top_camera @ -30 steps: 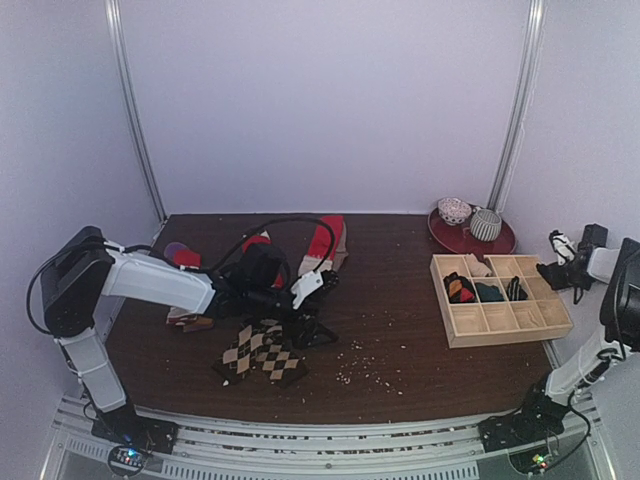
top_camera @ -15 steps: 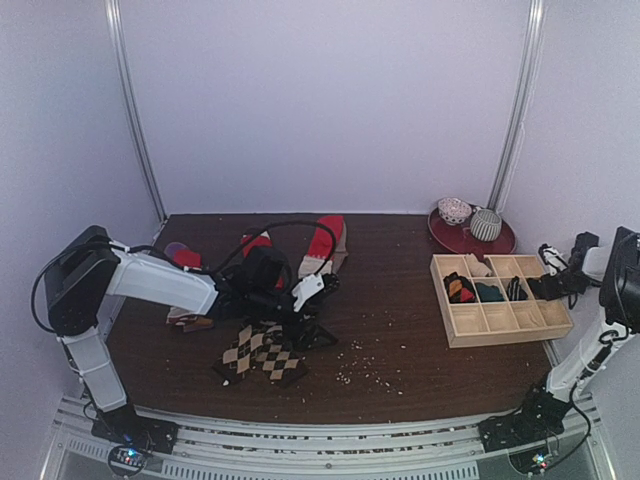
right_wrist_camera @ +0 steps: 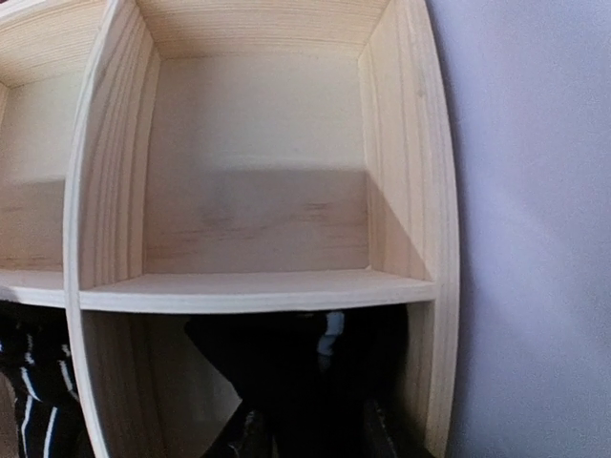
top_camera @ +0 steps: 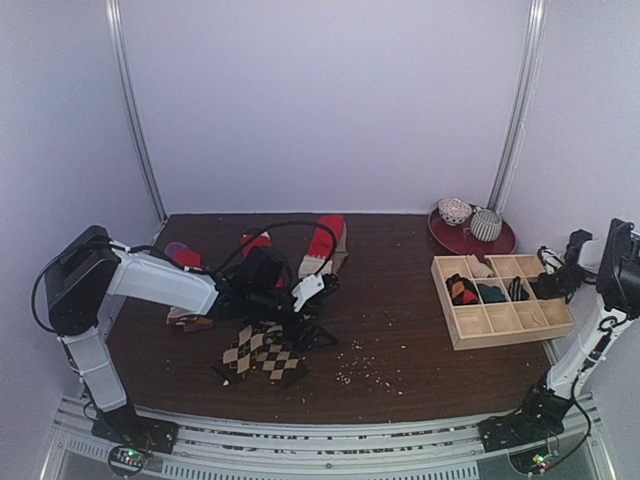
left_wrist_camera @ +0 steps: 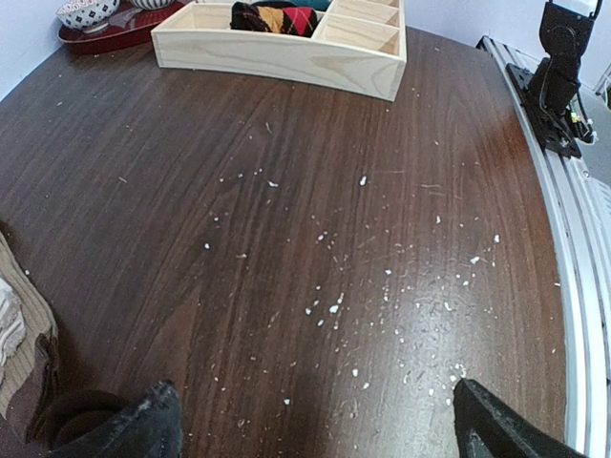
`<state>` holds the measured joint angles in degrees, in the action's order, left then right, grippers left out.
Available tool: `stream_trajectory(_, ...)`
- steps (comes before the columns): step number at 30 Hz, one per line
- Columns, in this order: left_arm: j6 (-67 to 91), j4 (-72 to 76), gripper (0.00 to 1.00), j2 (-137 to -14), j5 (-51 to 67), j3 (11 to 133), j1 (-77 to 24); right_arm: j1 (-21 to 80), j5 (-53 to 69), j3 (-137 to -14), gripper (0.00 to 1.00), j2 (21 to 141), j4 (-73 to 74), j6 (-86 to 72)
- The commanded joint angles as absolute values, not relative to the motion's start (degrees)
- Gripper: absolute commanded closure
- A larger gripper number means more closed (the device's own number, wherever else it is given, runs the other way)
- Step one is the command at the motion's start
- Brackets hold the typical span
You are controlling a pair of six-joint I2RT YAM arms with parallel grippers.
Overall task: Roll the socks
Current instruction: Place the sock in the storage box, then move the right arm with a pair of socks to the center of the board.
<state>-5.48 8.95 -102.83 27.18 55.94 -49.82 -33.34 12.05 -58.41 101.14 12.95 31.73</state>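
Note:
A brown-and-beige argyle sock pair (top_camera: 260,352) lies flat at the front left of the table. Red socks (top_camera: 325,240) lie behind it and a red-and-purple sock (top_camera: 180,255) lies at the far left. My left gripper (top_camera: 312,322) hovers just right of the argyle pair; in the left wrist view it (left_wrist_camera: 320,429) is open wide over bare table. My right gripper (top_camera: 548,285) is low over the right column of the wooden grid tray (top_camera: 500,330). In the right wrist view it (right_wrist_camera: 315,434) is shut on a black sock with white stripes (right_wrist_camera: 305,363) inside a tray compartment.
Rolled socks (top_camera: 460,288) fill some of the tray's cells; another striped black roll (right_wrist_camera: 29,401) sits in the cell beside the held sock. A red plate (top_camera: 470,238) with two bowls stands behind the tray. White crumbs (top_camera: 365,372) dot the table. A purple wall lies right of the tray.
My right arm has moved left and down, bringing the black striped sock from beyond the tray's right side into its right column. The left arm has barely moved.

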Motion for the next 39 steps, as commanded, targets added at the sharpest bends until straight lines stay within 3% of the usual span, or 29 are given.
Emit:
stream_trajectory(1,-6.1,9.8,0.02,-103.1,26.9,57.2,-49.9,-34.7,9.4,-59.8,0.66,104.2,15.4,28.7)
stream_trajectory(5,-6.0,9.8,0.02,-102.8,26.9,57.2,-49.9,-34.7,11.8,-60.3,0.54,103.0,15.9,27.9)
stream_trajectory(25,-4.1,12.5,0.02,-99.3,28.1,55.2,-49.9,-33.6,18.4,-62.3,0.4,82.8,15.3,19.4)
stream_trajectory(36,-2.3,15.8,0.02,-90.8,14.2,51.2,-49.8,-6.2,8.7,-55.2,0.39,67.9,9.4,5.2)
stream_trajectory(39,0.1,16.8,0.02,-87.3,9.4,49.2,-49.8,0.9,11.4,-48.4,0.28,63.8,4.1,-4.0)
